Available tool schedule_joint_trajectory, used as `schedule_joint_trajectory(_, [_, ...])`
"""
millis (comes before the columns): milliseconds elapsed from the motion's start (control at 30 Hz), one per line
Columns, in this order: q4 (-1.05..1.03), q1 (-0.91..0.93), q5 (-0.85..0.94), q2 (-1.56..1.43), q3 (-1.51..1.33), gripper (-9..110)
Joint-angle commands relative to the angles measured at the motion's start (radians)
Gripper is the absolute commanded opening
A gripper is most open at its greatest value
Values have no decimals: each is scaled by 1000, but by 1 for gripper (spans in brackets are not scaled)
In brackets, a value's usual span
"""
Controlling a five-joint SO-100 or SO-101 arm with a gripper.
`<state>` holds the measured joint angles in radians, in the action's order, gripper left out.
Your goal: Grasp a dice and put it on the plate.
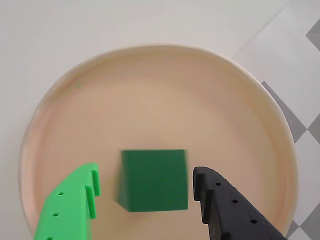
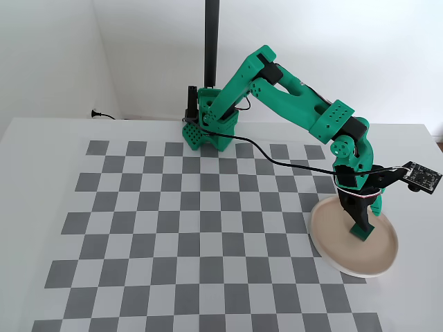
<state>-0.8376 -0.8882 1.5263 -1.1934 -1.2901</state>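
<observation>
The white table (image 2: pixel 41 173) carries a grey-and-white checkerboard mat (image 2: pixel 173 228), whose near edge is cut off by the bottom of the fixed view; in the wrist view only a few of its squares show at the right edge. The bright green jointed arm (image 2: pixel 291 104) stands on its base at the far side of the mat and reaches out over the mat's right side. A black pole (image 2: pixel 212 41) rises behind the base and runs out of the top of the frame. A black cable (image 2: pixel 277 160) trails from the base toward the wrist.

The round, shallow, pale pinkish-beige plate (image 1: pixel 160 90) sits at the right side of the mat, partly overhanging its edge in the fixed view; the wrist view cuts off its near rim.

The gripper (image 1: pixel 145 187) hangs low over the plate, with one bright green finger (image 1: pixel 75 205) and one black finger (image 1: pixel 225 205), both cropped by the bottom edge. The jaws stand apart.

The small dark green cube, the dice (image 1: pixel 154 180), lies on the plate floor between the fingers, with a narrow gap of plate visible on each side, so neither finger touches it. Its edges look slightly blurred. In the fixed view it is only a small dark green shape (image 2: pixel 360 233) at the fingertips, largely masked by the gripper.
</observation>
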Motion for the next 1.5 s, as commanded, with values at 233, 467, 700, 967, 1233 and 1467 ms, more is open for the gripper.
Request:
schedule_joint_trajectory(233, [-9, 21, 0, -86, 94, 17])
schedule_joint_trajectory(467, [-155, 25, -14, -232, 89, 13])
schedule_joint_trajectory(700, [-334, 46, -34, -397, 78, -4])
schedule_joint_trajectory(967, [-423, 61, -71, -790, -140, -4])
schedule_joint_trajectory(1233, [-492, 114, -187, -1137, -339, -4])
schedule_joint_trajectory(1467, [-316, 253, -272, -1548, -775, -4])
